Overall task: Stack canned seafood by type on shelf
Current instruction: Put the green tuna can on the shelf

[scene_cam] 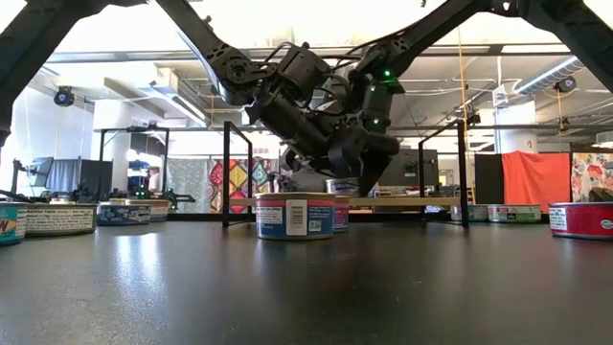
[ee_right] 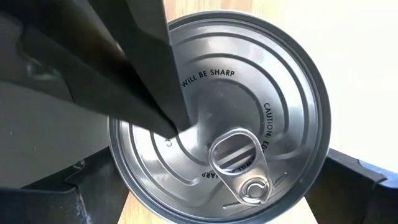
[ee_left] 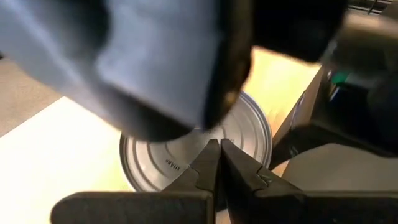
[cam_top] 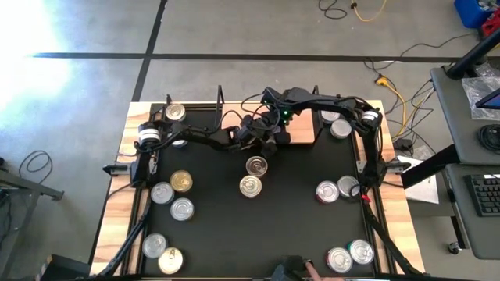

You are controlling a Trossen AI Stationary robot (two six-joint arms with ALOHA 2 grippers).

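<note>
A silver-lidded can (ee_right: 249, 81) with a pull tab stands upright on the light-wood shelf (cam_top: 305, 134) at the far middle of the table. It also shows in the low view as a can (scene_cam: 342, 185) under both arms. My left gripper (ee_left: 219, 144) is shut, with its tips down on this can's lid. My right gripper (ee_right: 224, 186) hangs right over the can, pointing steeply down. It is open wide, with one finger on each side of the can's wall. Other cans lie scattered on the black table. My left gripper presses its shut fingertips (ee_right: 168, 115) down on the middle of the can's lid (ee_right: 196, 127), just beside the pull tab. The fingers slant down from the table's left. The can stands flat on the shelf. Whether my right gripper's fingers touch the can's wall, I cannot tell.
Two cans (cam_top: 256, 165) (cam_top: 251, 186) stand mid-table, just in front of the shelf. Several more stand at the left (cam_top: 172, 195), the near left (cam_top: 162, 253), the right (cam_top: 336, 190) and the near right (cam_top: 350, 255). Others stand at the far corners (cam_top: 175, 112) (cam_top: 336, 123). Black wire posts (scene_cam: 227, 172) rise from the shelf.
</note>
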